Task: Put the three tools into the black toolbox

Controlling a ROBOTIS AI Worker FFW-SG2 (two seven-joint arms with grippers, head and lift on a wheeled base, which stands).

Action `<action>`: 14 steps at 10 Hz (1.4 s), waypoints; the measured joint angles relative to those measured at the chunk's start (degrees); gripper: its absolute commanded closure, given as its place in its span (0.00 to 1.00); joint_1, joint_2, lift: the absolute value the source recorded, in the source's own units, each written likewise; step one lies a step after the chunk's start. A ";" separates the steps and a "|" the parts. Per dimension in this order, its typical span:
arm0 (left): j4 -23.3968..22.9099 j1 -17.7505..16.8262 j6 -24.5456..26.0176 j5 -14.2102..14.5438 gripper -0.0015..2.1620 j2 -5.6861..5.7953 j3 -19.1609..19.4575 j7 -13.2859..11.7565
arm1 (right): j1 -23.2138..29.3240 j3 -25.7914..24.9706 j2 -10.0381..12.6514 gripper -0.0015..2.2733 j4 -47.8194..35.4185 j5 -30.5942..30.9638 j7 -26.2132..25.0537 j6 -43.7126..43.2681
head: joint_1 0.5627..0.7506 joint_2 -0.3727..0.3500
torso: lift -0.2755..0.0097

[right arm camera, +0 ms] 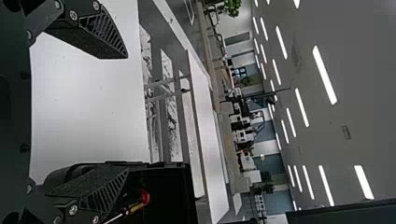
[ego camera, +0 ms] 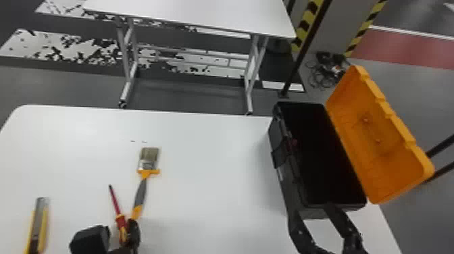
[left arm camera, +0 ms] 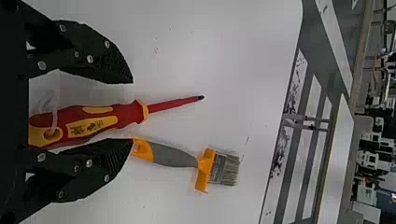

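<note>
My left gripper stands open around the red-and-yellow handle of the screwdriver. In the left wrist view, the screwdriver lies between the spread fingers of my left gripper, with a gap at the upper finger. Beside it lies the paintbrush, its handle end close to one finger. The yellow utility knife lies at the far left of the head view. My right gripper is open at the near end of the black toolbox. In the right wrist view, nothing is between the fingers of my right gripper.
The toolbox's orange lid leans open to the right. The white table carries the tools and box. Beyond its far edge stands another white table. A small red-and-yellow item shows at the toolbox in the right wrist view.
</note>
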 measured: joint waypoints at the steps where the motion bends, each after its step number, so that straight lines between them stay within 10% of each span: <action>1: -0.17 0.00 0.03 0.07 0.88 0.02 -0.02 0.06 | 0.00 0.04 0.00 0.07 0.00 -0.06 0.00 -0.02 | 0.70 0.26 | 0.79; 9: -6.54 3.49 -2.58 -0.38 0.88 0.93 -0.87 5.34 | -0.08 1.02 0.00 0.07 -0.35 -0.08 0.09 0.10 | 0.70 0.31 | 0.79; 11: -11.31 6.21 -5.25 -4.75 0.88 2.49 -1.38 2.25 | -0.47 1.37 0.00 0.07 -0.35 0.12 0.08 0.51 | 0.70 0.30 | 0.79; 14: -18.71 10.15 -6.95 -10.24 0.88 4.99 -1.01 -12.05 | -3.04 0.99 0.00 0.07 -0.79 -1.44 2.49 9.57 | 0.70 0.24 | 0.79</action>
